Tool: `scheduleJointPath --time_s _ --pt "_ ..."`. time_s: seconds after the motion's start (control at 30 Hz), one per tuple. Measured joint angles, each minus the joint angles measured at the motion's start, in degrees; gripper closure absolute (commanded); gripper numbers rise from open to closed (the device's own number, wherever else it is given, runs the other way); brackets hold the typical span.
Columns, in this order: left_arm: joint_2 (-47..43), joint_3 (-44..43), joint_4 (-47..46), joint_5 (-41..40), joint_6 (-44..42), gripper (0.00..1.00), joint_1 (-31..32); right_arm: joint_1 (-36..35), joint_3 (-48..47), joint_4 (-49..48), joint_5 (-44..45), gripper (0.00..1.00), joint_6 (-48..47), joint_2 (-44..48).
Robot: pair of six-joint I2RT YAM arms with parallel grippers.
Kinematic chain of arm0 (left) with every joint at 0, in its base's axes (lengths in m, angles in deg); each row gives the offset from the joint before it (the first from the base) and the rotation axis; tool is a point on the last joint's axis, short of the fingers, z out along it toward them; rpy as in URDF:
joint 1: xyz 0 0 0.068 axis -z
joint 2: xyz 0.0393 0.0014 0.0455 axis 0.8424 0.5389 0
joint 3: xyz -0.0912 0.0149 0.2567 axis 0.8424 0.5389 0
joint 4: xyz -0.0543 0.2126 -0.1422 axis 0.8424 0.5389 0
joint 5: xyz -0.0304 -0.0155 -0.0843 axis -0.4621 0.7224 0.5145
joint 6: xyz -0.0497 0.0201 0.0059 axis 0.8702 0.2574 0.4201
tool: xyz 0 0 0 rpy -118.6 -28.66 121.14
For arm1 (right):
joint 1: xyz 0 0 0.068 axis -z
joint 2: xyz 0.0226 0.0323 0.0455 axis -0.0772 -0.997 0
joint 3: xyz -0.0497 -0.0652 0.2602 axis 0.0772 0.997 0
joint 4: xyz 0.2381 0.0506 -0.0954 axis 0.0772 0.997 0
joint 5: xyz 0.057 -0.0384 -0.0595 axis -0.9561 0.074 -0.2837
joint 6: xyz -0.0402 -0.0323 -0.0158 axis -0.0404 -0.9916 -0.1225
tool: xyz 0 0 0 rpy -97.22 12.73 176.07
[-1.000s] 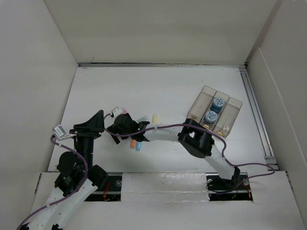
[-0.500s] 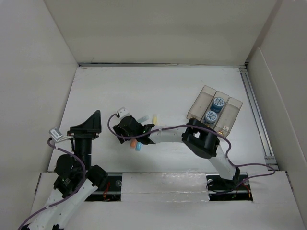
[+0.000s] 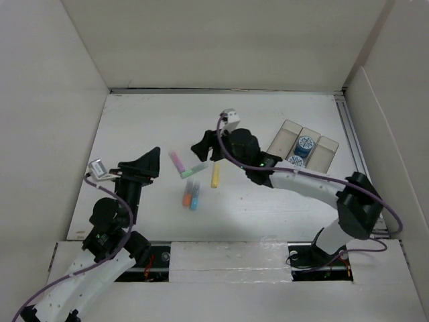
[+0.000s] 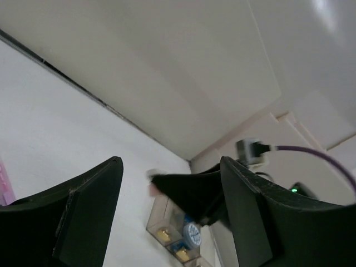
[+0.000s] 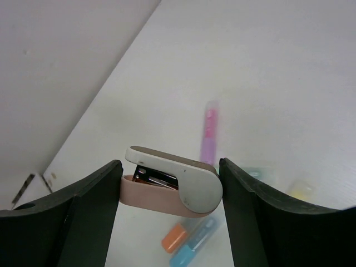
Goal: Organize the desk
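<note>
The large flat white matte desk (image 3: 154, 121) fills the floor of the scene, shut in by tall white panel walls (image 3: 228, 47) on its left, far and right sides; a thin metal rail (image 3: 355, 154) runs along its right edge. Near the middle of the desk, a little to the left, lie a short pink marker (image 3: 176, 161) and a green-and-white marker (image 3: 194, 171), one end of each close to the other; a yellow marker (image 3: 216, 176) lies just right of them; nearer, side by side, lie an orange marker (image 3: 187, 195) and a light-blue marker (image 3: 194, 196). Towards the far right sits a small translucent three-compartment tray (image 3: 325, 153), set askew, with two round blue-topped items (image 3: 305, 143) in its middle compartment. The right gripper (image 3: 203, 147) hangs over the desk just far of the markers; its two black fingers clamp the ends of a pink-and-white stapler (image 5: 169, 181), which is lifted off the surface. The left gripper (image 4: 169, 164) is at the near left, left of the markers; its jaws are spread wide with nothing between them.
</note>
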Motion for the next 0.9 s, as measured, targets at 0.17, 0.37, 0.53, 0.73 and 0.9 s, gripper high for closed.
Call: scheduleJointPath --time_s 0.17,0.37,0.53,0.73,0.9 --pt "14.0 0.5 -4.8 9.0 -0.2 0.33 0.0 8.4 12.3 2.4 5.9 0.36 2.0 17.2" --pt "30.0 0.8 -8.0 19.4 -2.5 0.33 0.0 24.0 25.7 13.7 18.7 0.36 7.8 37.4" --pt "32.7 2.5 -10.6 24.2 -4.3 0.33 0.0 33.2 32.6 23.6 24.3 0.37 12.6 49.7" --pt "30.4 2.9 -11.1 26.6 -5.9 0.33 0.0 42.4 35.4 29.3 25.0 0.37 16.4 51.2" --pt "23.7 4.0 -11.2 26.6 -6.5 0.32 0.0 48.0 36.0 30.2 23.6 0.38 17.6 44.9"
